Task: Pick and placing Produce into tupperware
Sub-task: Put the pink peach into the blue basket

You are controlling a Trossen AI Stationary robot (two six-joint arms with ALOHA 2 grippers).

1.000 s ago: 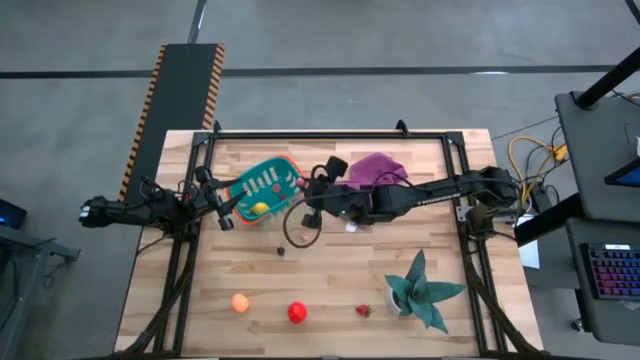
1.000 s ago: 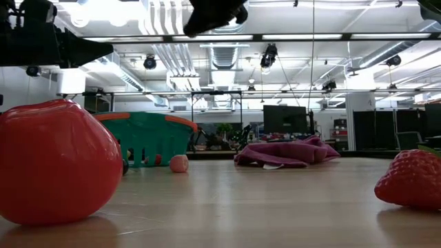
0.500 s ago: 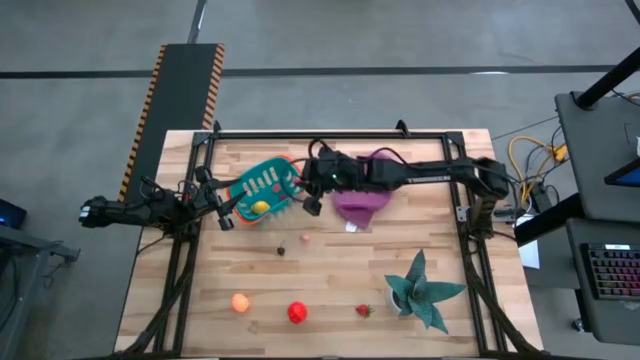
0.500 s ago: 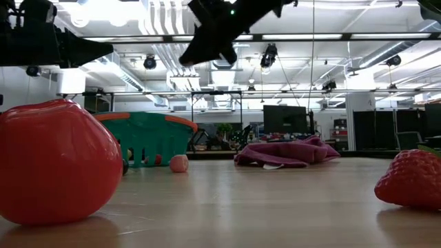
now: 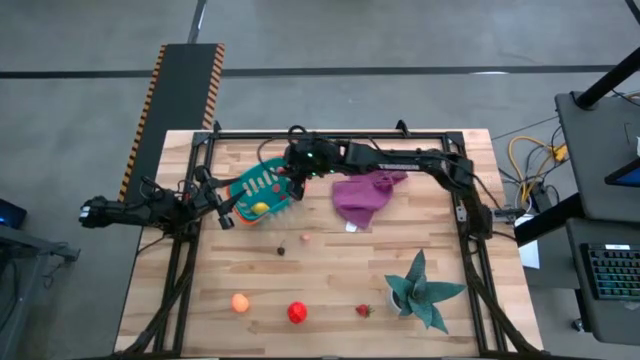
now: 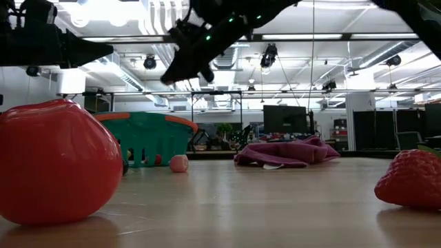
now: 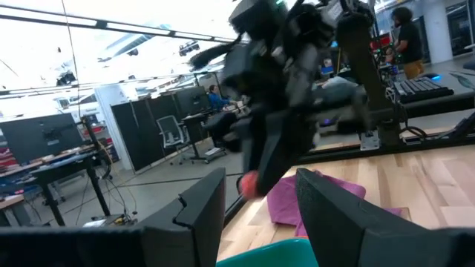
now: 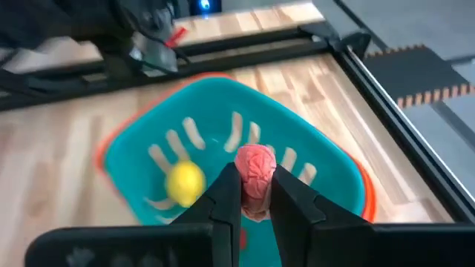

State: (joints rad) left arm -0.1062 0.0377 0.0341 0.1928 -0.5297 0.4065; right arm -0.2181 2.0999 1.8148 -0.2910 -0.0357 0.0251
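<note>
The teal basket with an orange rim (image 5: 262, 188) stands at the table's far left, with a yellow fruit (image 8: 184, 180) inside it. My right gripper (image 5: 293, 183) hangs above the basket's right part, shut on a small pink-red piece (image 8: 255, 170). My left gripper (image 5: 224, 213) is open at the basket's left corner, and its teal wall (image 7: 286, 251) shows between the fingers. An orange ball (image 5: 240, 301), a red ball (image 5: 297, 312) and a strawberry (image 5: 363, 311) lie near the near edge. A pink bit (image 5: 305, 238) and a dark bit (image 5: 281, 251) lie mid-table. My right gripper pinches the pink-red piece by its lower sides (image 8: 256, 199) between the two fingers (image 8: 226, 194). The fingers slant down from the table's right. The piece is lifted clear, above the basket's inside. Whether my left gripper touches the basket's wall, I cannot tell.
A purple cloth (image 5: 362, 195) lies bunched right of the basket, under the right arm. A teal spiky plant (image 5: 422, 292) stands at the near right. In the low view the red ball (image 6: 58, 162) and the strawberry (image 6: 413, 179) sit close to the camera.
My right gripper has swung from the table's middle toward the far-left, and now hangs over the basket with the pink-red piece still between its fingers. The basket and the left arm have stayed in place.
</note>
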